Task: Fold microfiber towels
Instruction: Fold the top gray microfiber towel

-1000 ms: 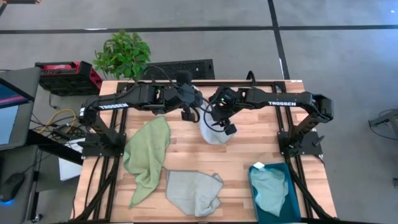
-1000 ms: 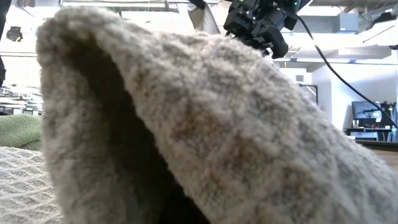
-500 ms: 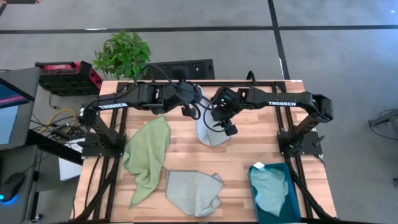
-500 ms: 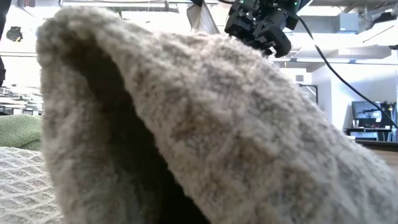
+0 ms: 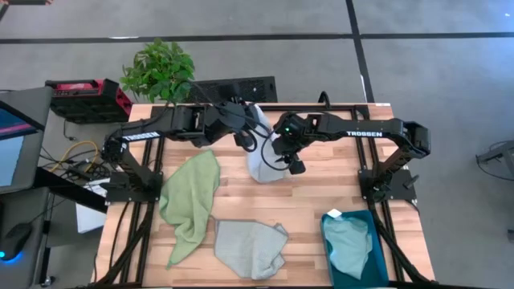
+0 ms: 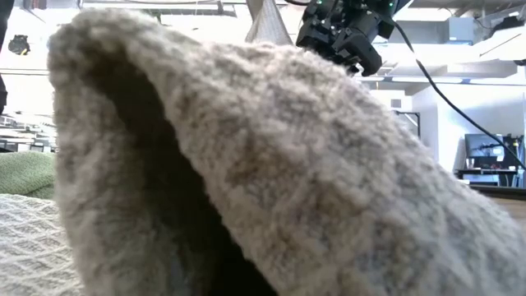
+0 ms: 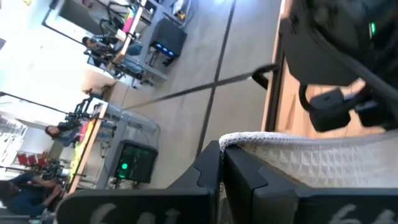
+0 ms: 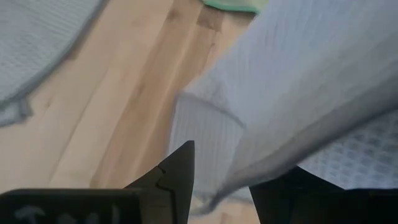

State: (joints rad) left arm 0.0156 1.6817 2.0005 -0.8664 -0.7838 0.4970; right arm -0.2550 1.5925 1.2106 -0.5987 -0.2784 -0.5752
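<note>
High view: left claw (image 5: 245, 120) up at the far middle of the tabletop (image 5: 321, 197), pinching the top edge of a pale grey-blue towel (image 5: 263, 156) that hangs down to the boards; right claw (image 5: 291, 160) just beside it on the right, at the hanging cloth's edge, grip not readable here. Light green towel (image 5: 191, 201) sprawled loose on the left half, second grey-blue towel (image 5: 249, 247) crumpled near the front edge, light blue towel (image 5: 348, 245) lying inside the teal bin (image 5: 377, 273) at the front right corner. Potted plant (image 5: 158, 71) and a computer case behind the tabletop's far edge. Low view: frame mostly blocked by the crumpled grey-blue towel (image 6: 271, 164) right at the lens; sliver of the green towel (image 6: 25, 173) at left; held towel (image 6: 267, 25) hanging as a narrow strip at the top, right claw (image 6: 341, 37) close beside it, fingers' state not clear. Left wrist view: left claw's fingers (image 7: 245, 180) closed tight on a bunched waffle-weave edge of the held towel (image 7: 323, 158), right arm's dark body beyond it. Right wrist view: right claw's fingers (image 8: 177, 171) spread apart with the held towel (image 8: 298, 81) draped across and between them, not clamped; wooden tabletop (image 8: 118, 106) below, another grey-blue cloth at one corner.
</note>
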